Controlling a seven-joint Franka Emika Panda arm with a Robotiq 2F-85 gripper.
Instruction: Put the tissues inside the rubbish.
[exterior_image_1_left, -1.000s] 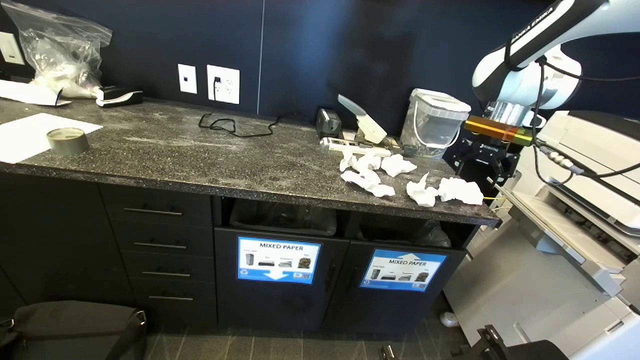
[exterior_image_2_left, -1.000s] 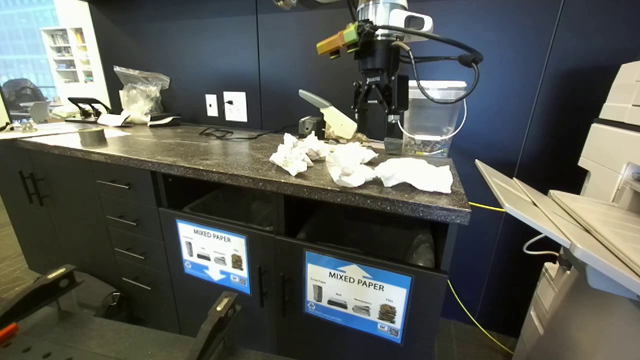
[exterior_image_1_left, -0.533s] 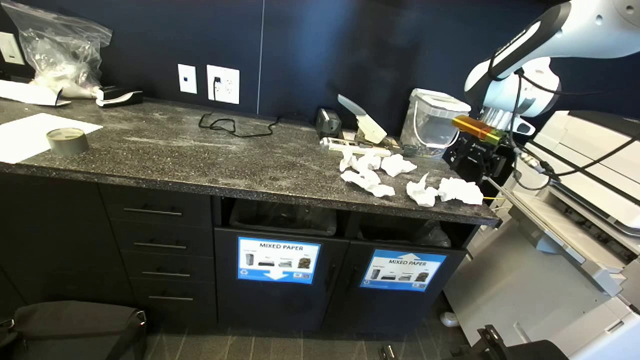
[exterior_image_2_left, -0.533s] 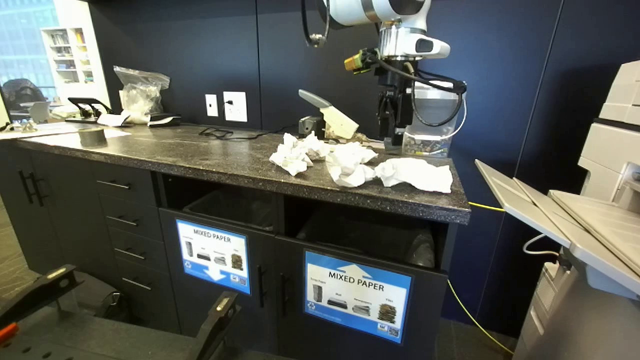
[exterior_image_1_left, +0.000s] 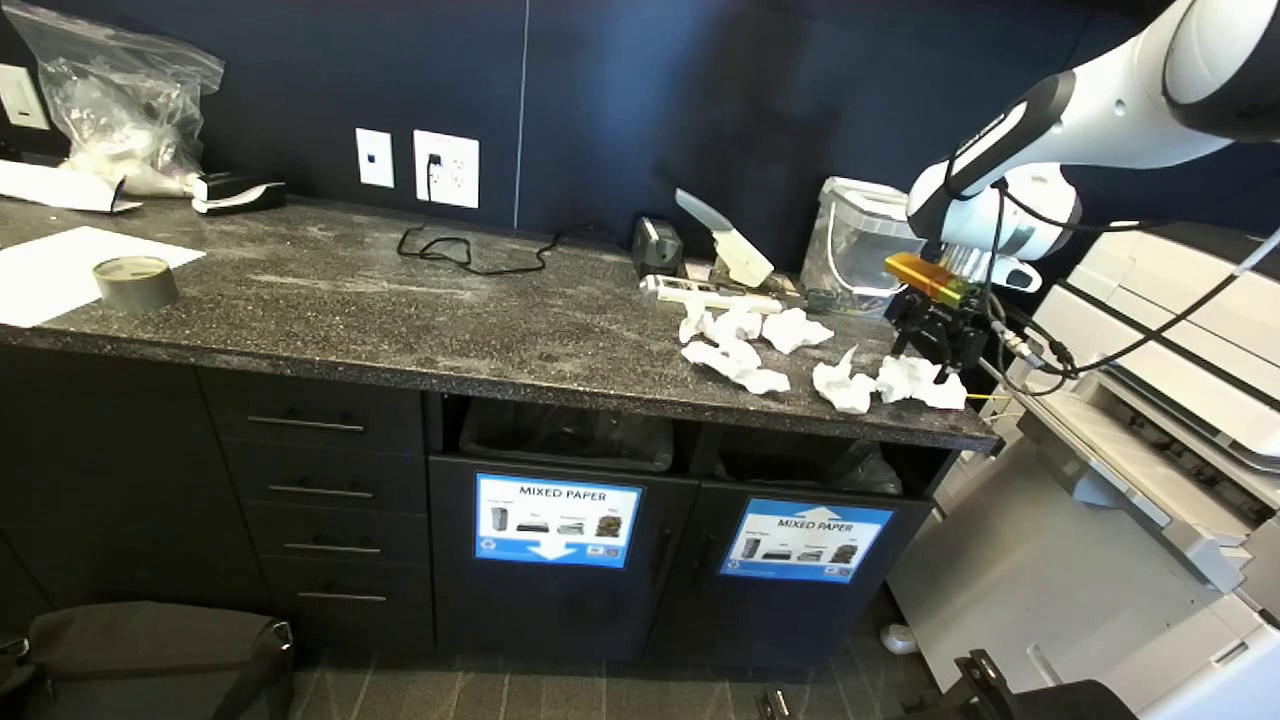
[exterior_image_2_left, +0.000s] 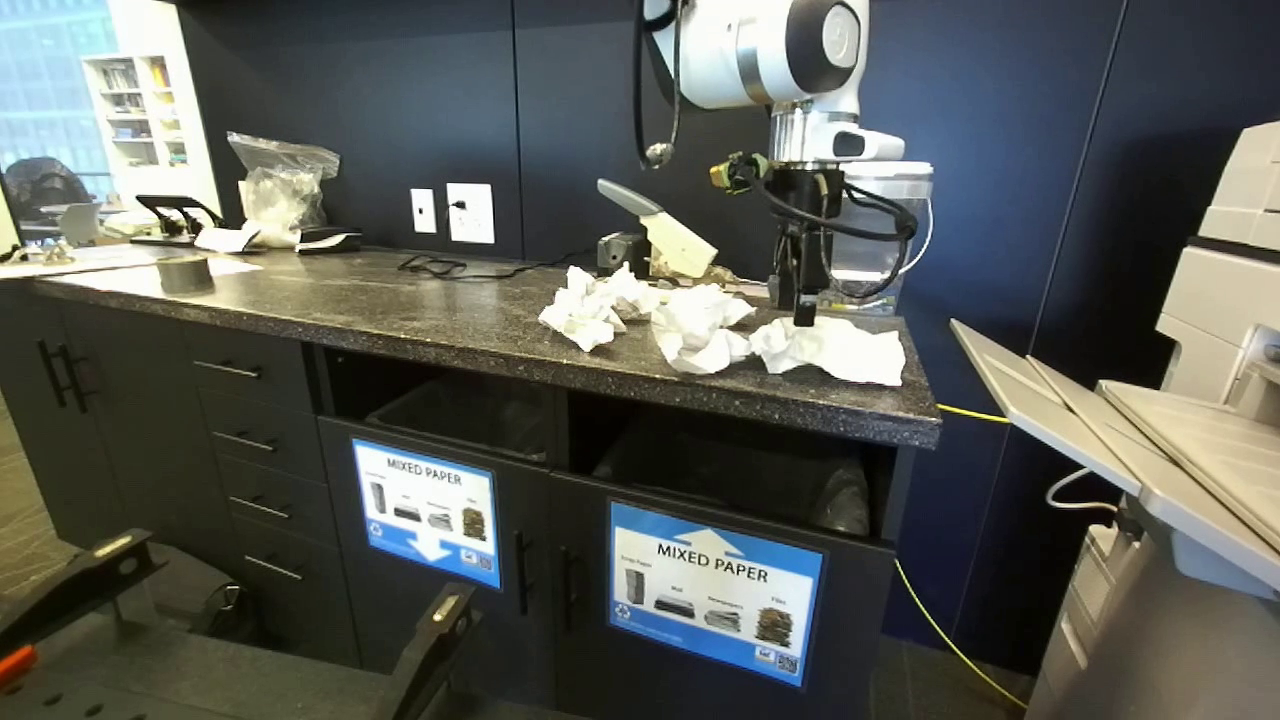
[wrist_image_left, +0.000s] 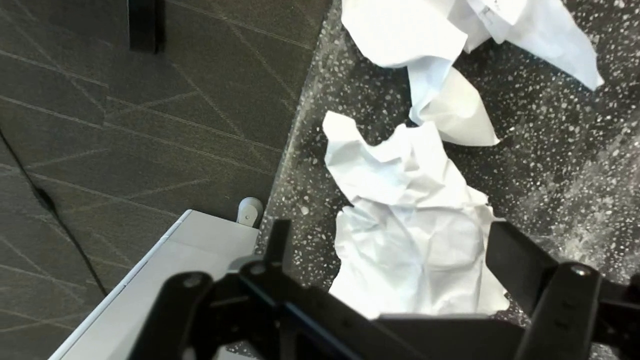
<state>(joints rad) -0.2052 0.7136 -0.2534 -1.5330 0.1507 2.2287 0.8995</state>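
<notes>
Gripper (wrist_image_left: 391, 235) spread wide over the end tissue (wrist_image_left: 407, 175)

The robot arm (exterior_image_1_left: 1110, 130) is bent toward the end of the speckled counter (exterior_image_1_left: 540, 340) that lies near the printer (exterior_image_1_left: 1050, 560), its gripper pointing down at the surface. In the wrist view the jaws stand far apart, framing the end tissue — a crumpled white piece lying on the counter. One jaw overlaps the paper's edge there; whether it touches cannot be told.

A second tissue (exterior_image_1_left: 845, 388) lies just beside that one, close to the counter's front edge. The other tissues (exterior_image_1_left: 735, 365) sit bunched a little farther along, also on the counter. Behind them, by the dark wall (exterior_image_1_left: 600, 110), stands a clear tub (exterior_image_1_left: 850, 240), partly hidden by the arm.

Under the counter, in both exterior views, two bins (exterior_image_2_left: 470, 400) sit recessed above "Mixed Paper" signs (exterior_image_2_left: 715, 590). Crinkled plastic (exterior_image_1_left: 875, 470) shows in the bin nearer the printer — deeper in, it is too dark to make out.

Toward the counter's far end, a roll of tape (exterior_image_1_left: 135, 290) rests at the edge of a white sheet (exterior_image_1_left: 60, 255), with a plastic bag (exterior_image_1_left: 130, 110) behind it.
</notes>
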